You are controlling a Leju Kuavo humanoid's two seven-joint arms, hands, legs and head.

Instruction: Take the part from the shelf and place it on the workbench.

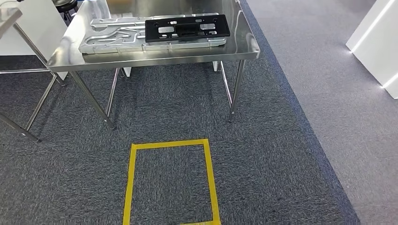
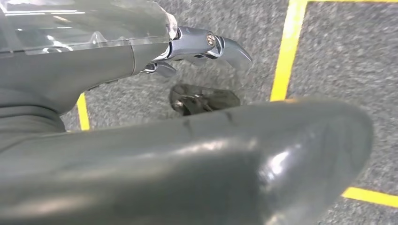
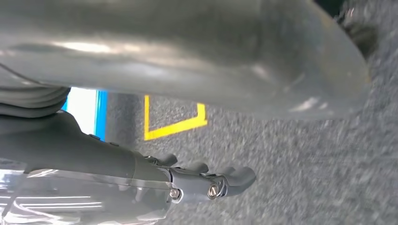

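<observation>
- The left hand [image 2: 202, 70] hung over the grey carpet [image 1: 263, 154] with nothing in it; its thick grey thumb [image 2: 263, 159] lay in front of the wrist camera and the darker fingers [image 2: 220, 46] were stretched out apart from the thumb, so the hand stood open.
- The right hand [image 3: 211, 140] also hung over the carpet and held nothing; its thumb [image 3: 281, 56] ran along one side of the wrist picture and its dark fingers [image 3: 234, 178] reached out on the other, with a clear gap of carpet between them, so it too was open.
- Lines of yellow tape lay on the carpet under both hands in the wrist views.
- In the head view a yellow tape rectangle [image 1: 212, 173] was marked on the carpet on the robot's side of the steel workbench [image 1: 155, 58], apart from the bench's legs.
- The black part [image 1: 187, 27] lay flat on the workbench, towards its right end, resting on top of a silver metal plate [image 1: 112, 37].
- The silver plate lay flat along the bench top and stuck out past the black part towards the bench's left end.
- Left of the workbench, the corner of a second steel table [image 1: 8, 18] showed, its legs standing on the carpet.
- Right of the workbench, beyond the carpet's edge, the floor was a lighter grey [image 1: 328, 70], and a white unit [image 1: 375, 42] stood on it, well apart from the bench.
</observation>
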